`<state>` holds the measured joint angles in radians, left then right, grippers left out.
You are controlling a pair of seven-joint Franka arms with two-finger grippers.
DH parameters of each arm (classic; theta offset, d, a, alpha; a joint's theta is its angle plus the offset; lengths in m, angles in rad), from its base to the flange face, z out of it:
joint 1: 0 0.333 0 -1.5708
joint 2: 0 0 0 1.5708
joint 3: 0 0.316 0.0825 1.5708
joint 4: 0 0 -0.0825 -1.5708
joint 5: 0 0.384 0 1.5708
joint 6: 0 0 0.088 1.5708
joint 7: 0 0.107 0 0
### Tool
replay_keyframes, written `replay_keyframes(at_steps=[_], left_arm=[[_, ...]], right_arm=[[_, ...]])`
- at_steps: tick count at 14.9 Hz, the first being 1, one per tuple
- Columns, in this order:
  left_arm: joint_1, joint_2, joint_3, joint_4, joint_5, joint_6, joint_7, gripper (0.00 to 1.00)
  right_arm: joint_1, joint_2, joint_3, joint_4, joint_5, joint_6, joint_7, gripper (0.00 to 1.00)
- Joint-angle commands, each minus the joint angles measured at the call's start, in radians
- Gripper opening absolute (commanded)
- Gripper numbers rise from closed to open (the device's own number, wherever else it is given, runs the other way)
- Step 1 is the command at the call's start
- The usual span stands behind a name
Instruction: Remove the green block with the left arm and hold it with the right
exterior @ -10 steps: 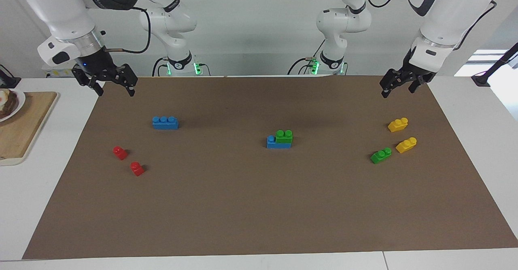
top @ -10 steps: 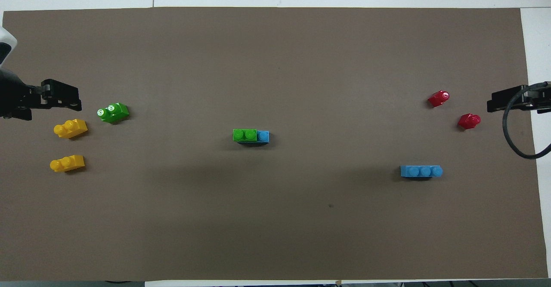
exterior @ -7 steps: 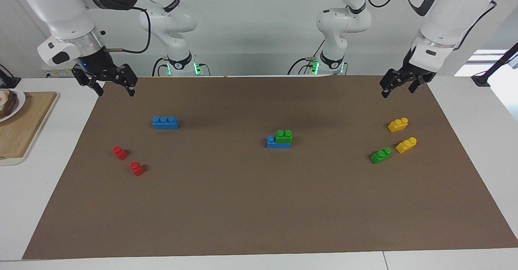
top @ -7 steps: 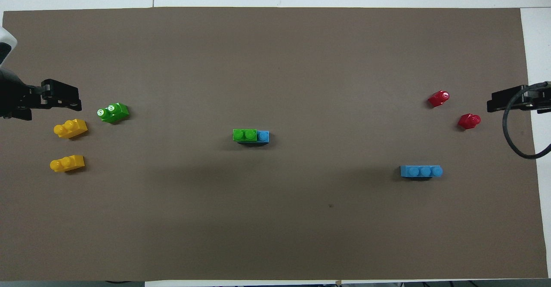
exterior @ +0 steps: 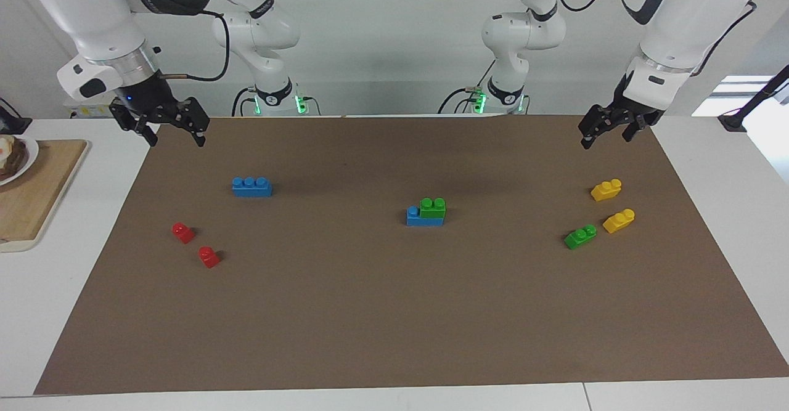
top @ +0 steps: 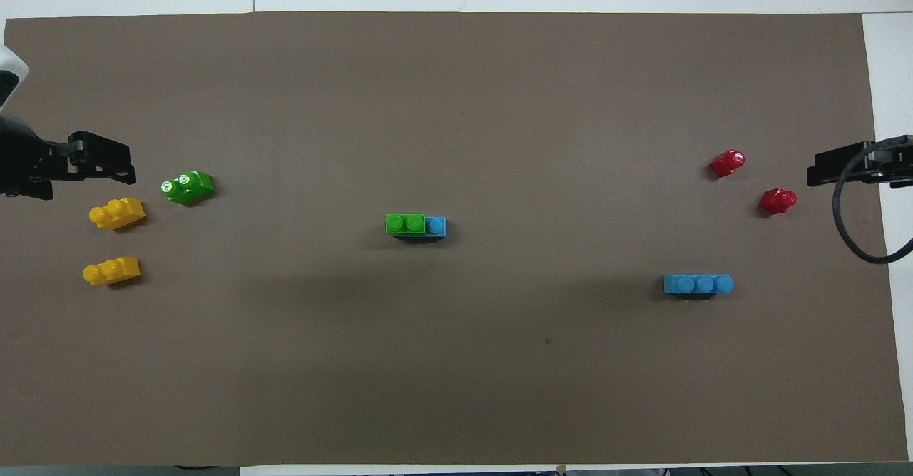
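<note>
While both arms wait at the table's ends, your left gripper (exterior: 607, 134) and right gripper (exterior: 167, 129) hang spread wide, empty. Nothing's begun: the small bright green two-stud plastic block (exterior: 433, 207) sits mid-mat, pressed onto a blue three-stud brick (exterior: 416, 217), untouched.

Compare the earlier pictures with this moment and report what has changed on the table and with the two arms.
Nothing has visibly changed. The left gripper and right gripper hang open and empty over the mat's corners nearest the robots, as before. The green block still sits on the blue block mid-mat, and every loose brick lies where it was.
</note>
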<state>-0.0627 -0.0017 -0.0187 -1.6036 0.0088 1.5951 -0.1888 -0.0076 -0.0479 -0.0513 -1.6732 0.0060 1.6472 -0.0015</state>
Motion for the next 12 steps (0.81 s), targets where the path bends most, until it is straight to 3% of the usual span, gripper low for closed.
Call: replay_keyframes(at_steps=[1, 12], left_arm=[[-0.009, -0.012, 0.008, -0.007, -0.01, 0.005, 0.011, 1.0], [0.001, -0.02, 0.002, -0.01, -0.01, 0.008, -0.033, 1.0]], right_arm=[[-0.014, -0.01, 0.011, -0.008, -0.014, -0.001, -0.005, 1.0], [-0.014, -0.009, 0.011, -0.008, -0.014, 0.0, -0.006, 1.0]])
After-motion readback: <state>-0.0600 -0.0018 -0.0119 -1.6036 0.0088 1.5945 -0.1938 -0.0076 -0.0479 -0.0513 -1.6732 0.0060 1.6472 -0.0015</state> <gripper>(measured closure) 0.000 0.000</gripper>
